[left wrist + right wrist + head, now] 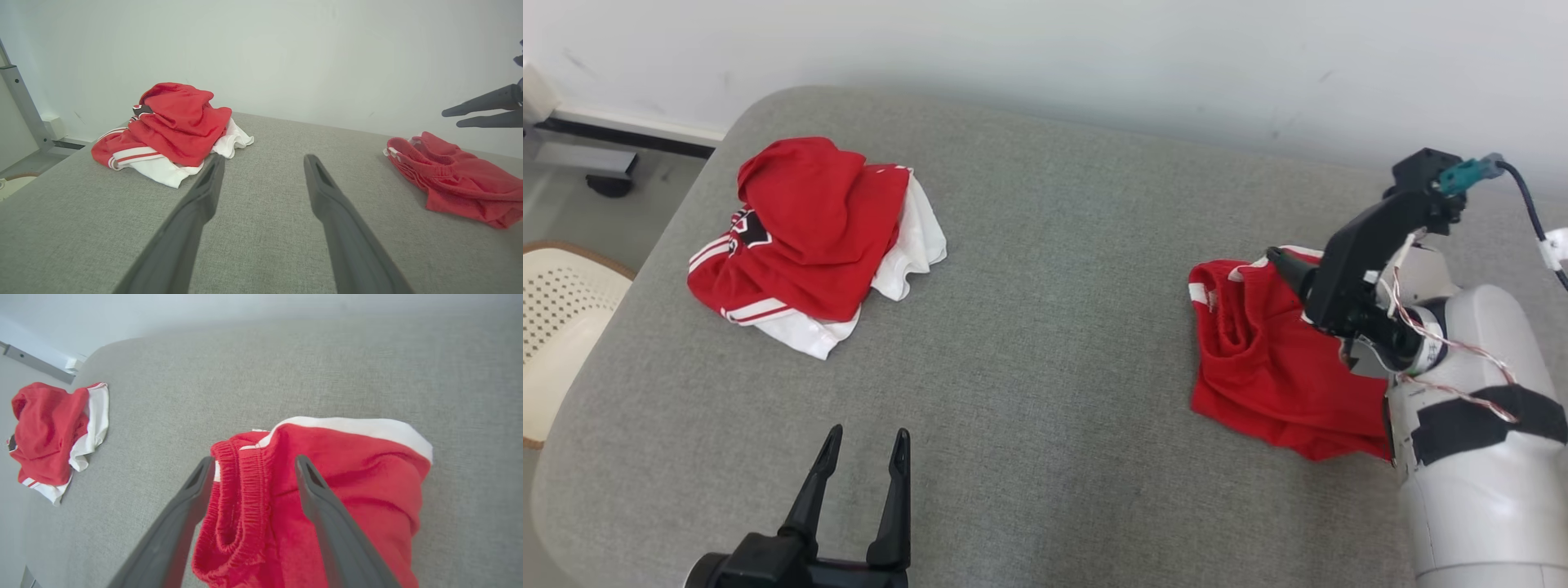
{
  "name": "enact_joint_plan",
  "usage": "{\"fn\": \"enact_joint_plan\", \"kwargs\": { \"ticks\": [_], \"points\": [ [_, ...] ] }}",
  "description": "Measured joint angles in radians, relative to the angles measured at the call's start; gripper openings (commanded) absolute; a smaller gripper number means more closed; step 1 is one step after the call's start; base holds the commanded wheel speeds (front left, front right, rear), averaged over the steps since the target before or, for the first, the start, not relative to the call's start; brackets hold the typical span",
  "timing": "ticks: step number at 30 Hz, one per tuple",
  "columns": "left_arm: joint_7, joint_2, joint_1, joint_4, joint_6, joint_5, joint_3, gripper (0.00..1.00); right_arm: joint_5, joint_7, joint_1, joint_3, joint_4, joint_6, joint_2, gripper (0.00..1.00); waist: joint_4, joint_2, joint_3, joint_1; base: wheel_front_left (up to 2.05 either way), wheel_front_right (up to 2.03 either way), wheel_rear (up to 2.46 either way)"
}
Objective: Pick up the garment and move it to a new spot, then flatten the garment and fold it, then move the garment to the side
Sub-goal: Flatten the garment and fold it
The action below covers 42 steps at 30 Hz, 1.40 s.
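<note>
So the red shorts are sitting crumpled in a heap close to the right edge of the grey padded surface, roughly halfway between its far and near edges. The elastic waistband is bunched up and points toward the middle of the surface, and there's a white trim strip along the far side of the heap.

The right gripper hangs right above the shorts. It's spread open with nothing in it. In the right wrist view its two fingers line up on either side of the waistband, and in the left wrist view the tips sit clearly above the cloth, not touching it.

The left gripper is over the near edge, left of the middle. It's also spread wide with nothing between the fingers, just bare grey fabric under it.

Over by the far left corner there's a pile of red and white clothes, well apart from the shorts. A white wall runs behind the far edge.
</note>
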Motion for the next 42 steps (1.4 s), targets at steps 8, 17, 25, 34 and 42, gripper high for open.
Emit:
{"fn": "enact_joint_plan", "kwargs": {
  "ticks": [8,17,25,34,42],
  "points": [
    [0.0,-0.001,0.012,0.0,-0.001,0.006,-0.004,1.0,-0.09,-0.053,0.156,0.001,-0.127,0.0,-0.001,0.96,-0.02,0.0,-0.013,-0.0001,0.0,0.0,0.0],
    [0.0,-0.001,-0.003,0.007,-0.002,0.003,-0.016,1.0,-0.115,-0.198,0.186,0.1,-0.057,0.0,0.0,0.0,-0.002,0.0,0.005,0.0,0.0,0.0,0.0],
    [0.0,-0.002,-0.014,0.016,-0.003,-0.01,-0.018,1.0,-0.084,-0.255,0.126,0.153,0.09,0.0,0.0,0.0,0.038,0.0,0.021,0.0,0.0,0.0,0.0],
    [0.0,-0.002,-0.015,0.02,-0.007,-0.015,-0.023,1.0,-0.053,-0.367,0.021,0.14,0.277,0.0,0.0,0.0,0.085,0.0,0.035,0.0,0.0,0.0,0.0],
    [0.0,-0.002,-0.014,0.018,0.0,-0.021,-0.027,1.0,-0.04,-0.458,-0.079,0.099,0.412,0.0,0.0,0.53,0.083,0.0,0.034,0.0001,0.0,0.0,0.0]
  ]
}}
